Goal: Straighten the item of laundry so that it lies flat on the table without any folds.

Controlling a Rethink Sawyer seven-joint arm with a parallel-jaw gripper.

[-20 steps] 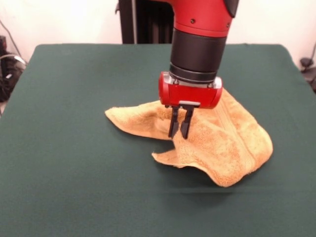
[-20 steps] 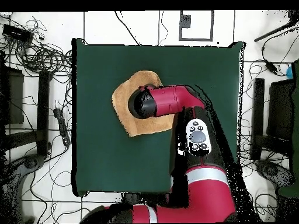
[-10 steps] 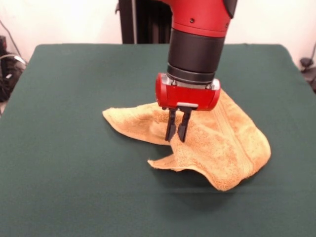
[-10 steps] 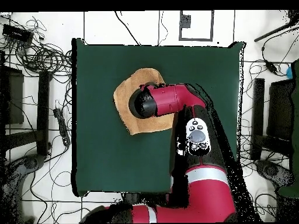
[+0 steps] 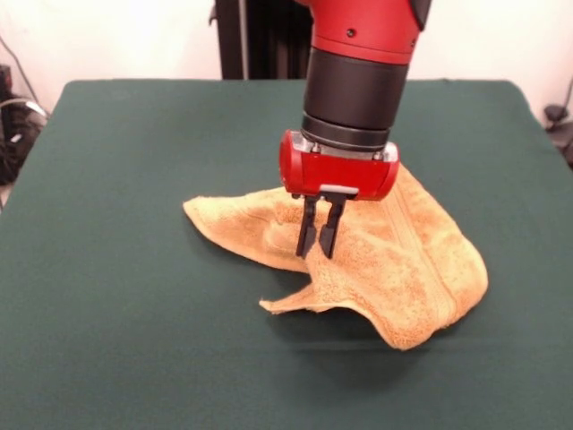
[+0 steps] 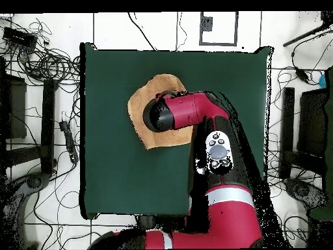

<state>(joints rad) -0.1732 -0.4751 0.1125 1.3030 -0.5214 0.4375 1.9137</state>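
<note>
Your red and black end effector pinches the crumpled golden-orange terry towel mid dark green tabletop. Pull slowly sideways, staying low, so folds open out.

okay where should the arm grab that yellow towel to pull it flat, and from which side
Probably the loose pointed corner at the front edge of the towel, coming straight down from above. That flap sits free on the green table with bare cloth around it, while the middle is bunched in raised folds under the tool, whose fingers look nearly closed on a fold.
</note>
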